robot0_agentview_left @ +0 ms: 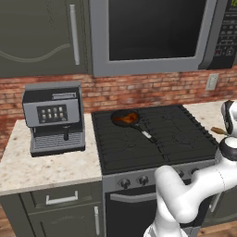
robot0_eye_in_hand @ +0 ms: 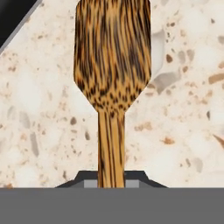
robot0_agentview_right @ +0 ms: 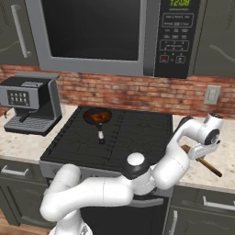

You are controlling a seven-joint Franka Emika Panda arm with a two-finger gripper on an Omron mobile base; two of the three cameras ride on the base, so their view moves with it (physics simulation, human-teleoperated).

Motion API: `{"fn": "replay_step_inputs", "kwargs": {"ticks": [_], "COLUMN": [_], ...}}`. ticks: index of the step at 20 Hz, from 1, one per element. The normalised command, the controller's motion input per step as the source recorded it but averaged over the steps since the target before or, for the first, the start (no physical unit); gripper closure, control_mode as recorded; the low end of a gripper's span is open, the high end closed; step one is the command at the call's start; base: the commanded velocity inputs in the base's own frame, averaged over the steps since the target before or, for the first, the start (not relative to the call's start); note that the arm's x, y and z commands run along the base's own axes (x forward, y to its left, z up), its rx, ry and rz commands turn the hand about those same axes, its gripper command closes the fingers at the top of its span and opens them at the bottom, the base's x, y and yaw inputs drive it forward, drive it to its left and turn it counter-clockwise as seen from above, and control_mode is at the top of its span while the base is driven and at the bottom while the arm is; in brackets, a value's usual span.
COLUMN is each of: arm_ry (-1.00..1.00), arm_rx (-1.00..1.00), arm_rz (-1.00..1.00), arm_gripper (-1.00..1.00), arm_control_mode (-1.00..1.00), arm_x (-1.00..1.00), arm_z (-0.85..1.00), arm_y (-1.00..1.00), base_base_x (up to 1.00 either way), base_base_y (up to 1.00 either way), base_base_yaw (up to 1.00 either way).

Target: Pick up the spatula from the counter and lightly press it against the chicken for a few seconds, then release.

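The wooden spatula (robot0_eye_in_hand: 112, 65) lies along the speckled counter right of the stove, blade away from the hand. Its handle runs down between my gripper's (robot0_eye_in_hand: 111, 183) fingertips, which press against it on both sides. In the right base view the gripper (robot0_agentview_right: 198, 155) sits low over the spatula (robot0_agentview_right: 210, 167), whose handle sticks out toward the counter's front. One end of the spatula (robot0_agentview_left: 217, 131) also peeks out beside the hand in the left base view. The chicken (robot0_agentview_right: 98, 115) is an orange-brown piece in a small black pan (robot0_agentview_left: 126, 118) on the stove's back left burner.
The pan's handle (robot0_agentview_right: 101, 136) points toward the stove front. A coffee machine (robot0_agentview_left: 54, 118) stands on the left counter. The microwave (robot0_agentview_right: 105, 32) hangs above the stove. A wall socket (robot0_agentview_right: 212, 95) is on the brick wall behind the right counter (robot0_agentview_right: 227, 151).
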Motion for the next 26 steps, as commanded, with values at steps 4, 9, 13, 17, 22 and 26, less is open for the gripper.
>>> {"fn": "replay_step_inputs", "kwargs": {"ticks": [4, 9, 13, 17, 22, 26], "arm_ry": [-0.03, -0.08, -0.13, -0.18, -0.25, -0.24], "arm_rx": [0.0, 0.0, 0.0, 0.0, 0.0, 0.0], "arm_rz": [0.05, 0.03, 0.02, 0.03, 0.01, 0.0], "arm_gripper": [1.0, 1.0, 1.0, 1.0, 1.0, 1.0], "arm_control_mode": [-1.0, -1.0, -1.0, -1.0, -1.0, -1.0], "arm_x": [-0.33, -0.46, -0.53, -0.55, -0.57, -0.3], "arm_z": [0.0, 0.22, 0.45, 0.49, 0.3, 0.0], "arm_y": [-0.01, 0.0, 0.03, 0.21, 0.42, 0.65], "base_base_x": [0.0, 0.0, 0.0, 0.0, 0.0, 0.0], "base_base_y": [0.0, 0.0, 0.0, 0.0, 0.0, 0.0], "base_base_yaw": [0.0, 0.0, 0.0, 0.0, 0.0, 0.0]}}
